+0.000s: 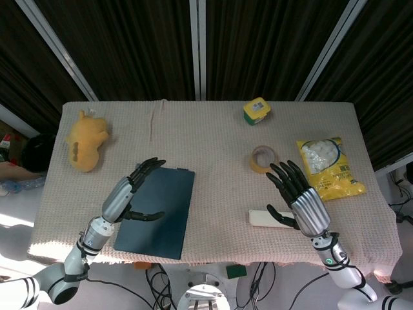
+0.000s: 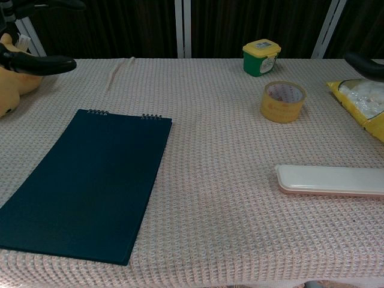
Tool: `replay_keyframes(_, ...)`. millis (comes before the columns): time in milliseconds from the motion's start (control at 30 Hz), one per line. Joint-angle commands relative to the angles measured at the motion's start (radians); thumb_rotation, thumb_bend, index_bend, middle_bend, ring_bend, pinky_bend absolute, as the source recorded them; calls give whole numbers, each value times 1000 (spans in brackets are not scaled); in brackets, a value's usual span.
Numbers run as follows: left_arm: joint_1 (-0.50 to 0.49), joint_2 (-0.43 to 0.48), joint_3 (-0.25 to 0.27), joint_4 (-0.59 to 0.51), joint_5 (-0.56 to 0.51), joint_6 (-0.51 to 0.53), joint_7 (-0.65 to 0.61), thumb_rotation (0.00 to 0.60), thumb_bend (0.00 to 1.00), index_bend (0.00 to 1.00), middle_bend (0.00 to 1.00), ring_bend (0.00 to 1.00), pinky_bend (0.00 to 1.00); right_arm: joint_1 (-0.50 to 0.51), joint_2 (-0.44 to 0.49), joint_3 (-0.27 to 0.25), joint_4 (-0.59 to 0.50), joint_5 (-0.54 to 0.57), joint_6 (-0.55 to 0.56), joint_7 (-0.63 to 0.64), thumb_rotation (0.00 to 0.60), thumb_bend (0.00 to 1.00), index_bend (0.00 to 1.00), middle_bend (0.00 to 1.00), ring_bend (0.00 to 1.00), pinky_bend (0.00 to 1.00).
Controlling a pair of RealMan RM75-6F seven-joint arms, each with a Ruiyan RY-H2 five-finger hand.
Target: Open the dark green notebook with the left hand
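The dark green notebook (image 1: 157, 211) lies closed and flat on the cloth-covered table (image 1: 206, 139), spiral binding at its far edge; in the chest view the notebook (image 2: 84, 182) fills the near left. My left hand (image 1: 129, 192) hovers over the notebook's left edge, fingers spread and holding nothing; only its dark fingertips (image 2: 42, 62) show at the top left of the chest view. My right hand (image 1: 298, 197) is open with spread fingers at the near right, high above a pale flat case (image 1: 266, 217).
A yellow plush toy (image 1: 86, 139) lies at the left. A roll of tape (image 1: 263, 159), a green jar with a yellow lid (image 1: 257, 110) and a yellow snack bag (image 1: 329, 166) sit on the right half. The table's front edge is close in front of the notebook.
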Motion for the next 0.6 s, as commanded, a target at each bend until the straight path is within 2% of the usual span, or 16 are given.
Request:
replay_keyframes(33, 30, 32, 34, 26, -2, 1, 100, 600, 124, 55, 91, 31, 150, -12, 16, -3, 14, 18, 11, 14, 600, 329, 0, 0, 0, 0)
replay_keyframes(100, 53, 56, 59, 38, 3, 6, 164, 600, 125, 55, 91, 31, 149, -24, 29, -5, 27, 29, 25, 26, 600, 329, 0, 0, 0, 0)
replay_keyframes(333, 144, 154, 208, 44, 82, 16, 340, 600, 131, 64, 90, 31, 150, -99, 72, -4, 97, 110, 110, 123, 600, 329, 0, 0, 0, 0)
replay_keyframes(467, 213, 156, 249, 55, 106, 41, 537, 600, 177, 95, 90, 31, 150, -166, 95, -23, 126, 138, 175, 156, 600, 327, 0, 0, 0, 0)
replay_keyframes(600, 276, 132, 269, 83, 121, 80, 659, 600, 195, 112, 91, 31, 150, -232, 115, -55, 141, 128, 244, 166, 600, 327, 0, 0, 0, 0)
